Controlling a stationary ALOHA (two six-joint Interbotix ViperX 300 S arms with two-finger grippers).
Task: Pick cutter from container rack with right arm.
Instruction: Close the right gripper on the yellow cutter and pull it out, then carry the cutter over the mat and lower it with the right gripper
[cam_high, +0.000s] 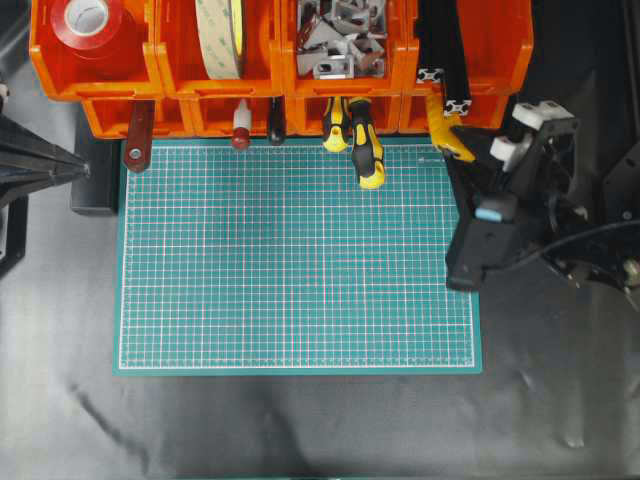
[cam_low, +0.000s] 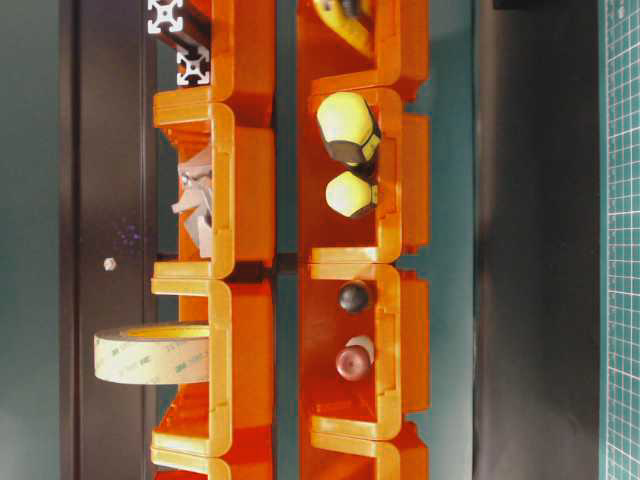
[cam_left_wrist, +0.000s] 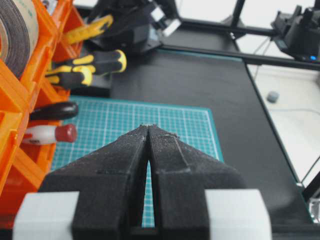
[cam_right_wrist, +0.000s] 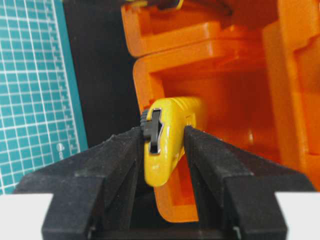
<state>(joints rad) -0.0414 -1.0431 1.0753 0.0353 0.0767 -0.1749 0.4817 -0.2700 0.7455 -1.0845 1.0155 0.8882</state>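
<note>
Cutter (cam_right_wrist: 162, 145) sticking out of the lower right-hand bin of the orange container rack (cam_high: 470, 50), tail end toward the green cutting mat (cam_high: 300, 260); also seen as a yellow sliver at the rack's right end in the overhead view (cam_high: 447, 135). Right claw (cam_right_wrist: 161, 137) straddling the yellow body, one finger on each flat side, pads (cam_right_wrist: 125, 150) near or just touching the plastic; full clamping cannot be told from these views. Left claw (cam_left_wrist: 149, 131) closed on nothing, parked over the mat's left edge, well apart from the work.

Handling, as a judgement: light, stiff, slim plastic shell, smooth and likely slippery on the flat faces. Black slider (cam_right_wrist: 153, 131) standing proud on the top edge, so best avoided by the fingers, lest the blade be pushed out. Grip best taken across the two broad sides near the exposed tail, as now lined up. Straight pull out along the body's length advisable; bin lip close by and apt to snag a tilted withdrawal.
</note>
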